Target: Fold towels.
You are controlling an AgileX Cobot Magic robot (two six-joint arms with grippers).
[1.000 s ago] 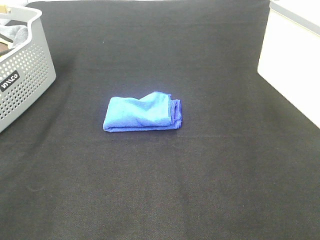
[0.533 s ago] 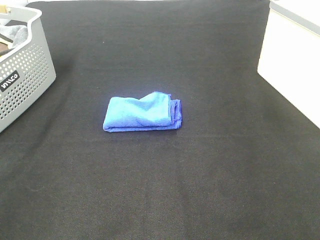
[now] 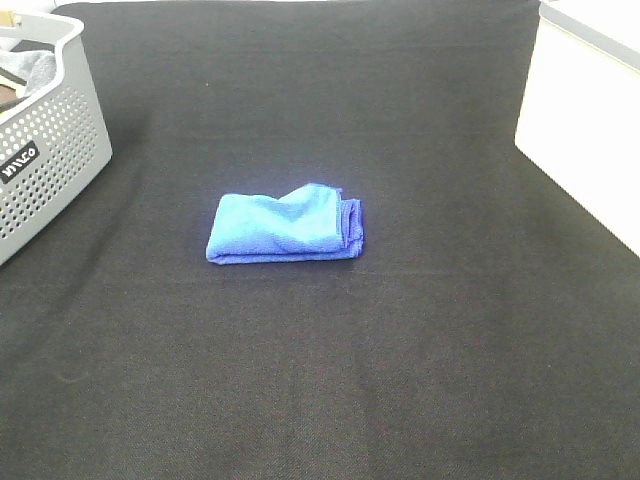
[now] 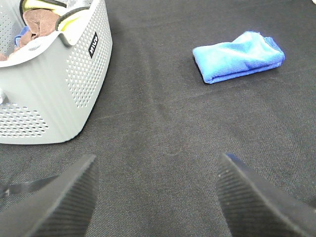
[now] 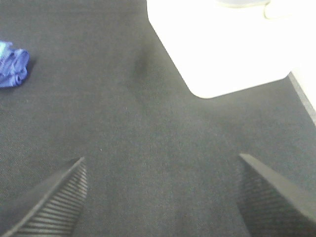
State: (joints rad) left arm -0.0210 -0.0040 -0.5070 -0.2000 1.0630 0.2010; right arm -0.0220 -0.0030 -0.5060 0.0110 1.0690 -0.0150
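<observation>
A blue towel (image 3: 285, 226) lies folded into a small rectangle in the middle of the black table. It also shows in the left wrist view (image 4: 238, 56) and at the edge of the right wrist view (image 5: 12, 67). Neither arm shows in the exterior high view. My left gripper (image 4: 157, 197) is open and empty over bare cloth, well short of the towel. My right gripper (image 5: 163, 197) is open and empty over bare cloth, far from the towel.
A grey perforated basket (image 3: 48, 140) with several crumpled cloths inside (image 4: 42, 19) stands at the table's left edge. A white box (image 3: 585, 120) stands at the right edge and shows in the right wrist view (image 5: 222, 44).
</observation>
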